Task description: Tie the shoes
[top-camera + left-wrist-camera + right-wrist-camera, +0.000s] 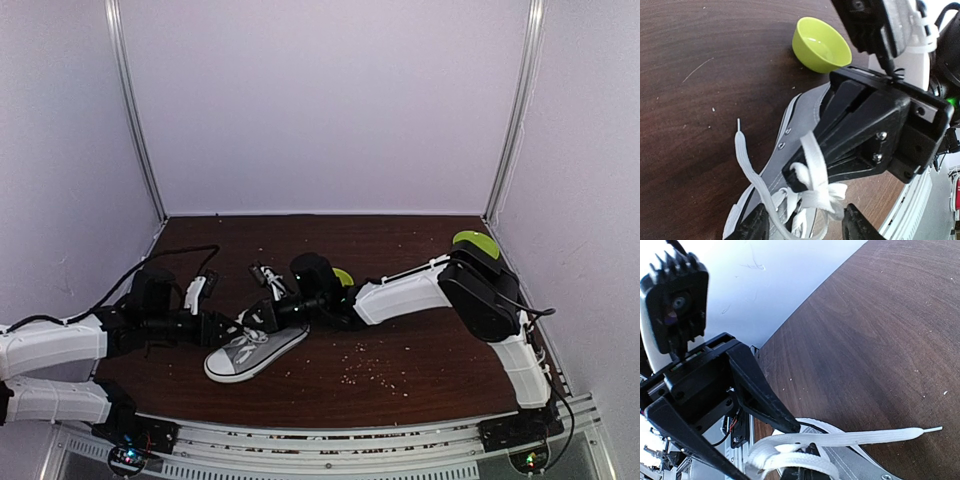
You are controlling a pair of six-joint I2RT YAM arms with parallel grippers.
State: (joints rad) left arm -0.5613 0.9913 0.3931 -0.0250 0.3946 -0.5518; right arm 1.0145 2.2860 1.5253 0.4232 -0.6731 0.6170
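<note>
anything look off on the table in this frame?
Pale crumbs are scattered over the table to the right of the sneaker, like a spill. The laces are a loose tangle, with one end trailing onto the wood.

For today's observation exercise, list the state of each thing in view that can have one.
sneaker: upright on its sole, untied.
laces: loose, no bow.
green bowl: upright, empty.
left pincer: open over the laces.
right pincer: shut on the laces.

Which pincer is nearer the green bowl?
Right. Right pincer is at the laces of the grey sneaker, on the green bowl's side; left pincer is open, farther from it.
</note>
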